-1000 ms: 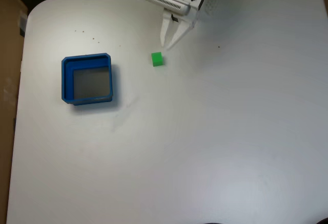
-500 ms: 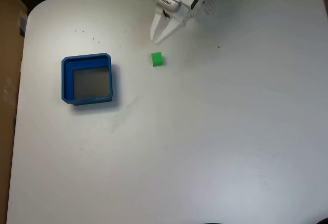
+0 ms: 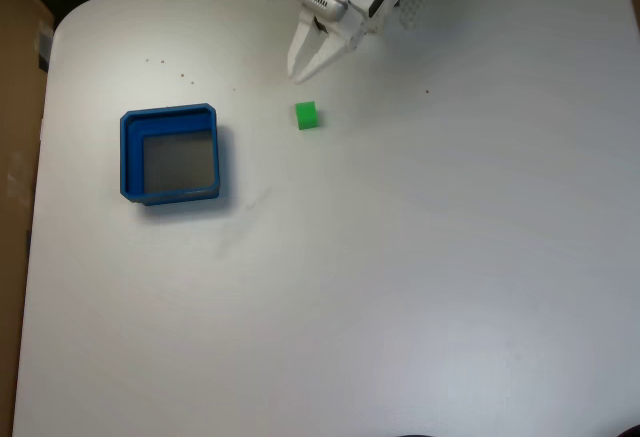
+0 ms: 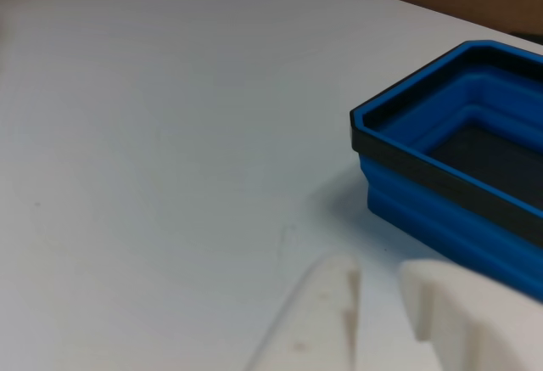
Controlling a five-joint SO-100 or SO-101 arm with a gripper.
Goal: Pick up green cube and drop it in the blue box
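Risk: claw off target, green cube not in the other view.
We see the claw (image 3: 298, 73) slightly parted and empty, poised up and left of the green cube (image 3: 306, 115), which rests on the bench (image 3: 420, 257) right of the blue box (image 3: 171, 154). Descending here, we risk missing or nudging the cube.

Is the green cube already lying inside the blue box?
No, in the fixed view the green cube sits on the bare white table, well to the right of the blue box.
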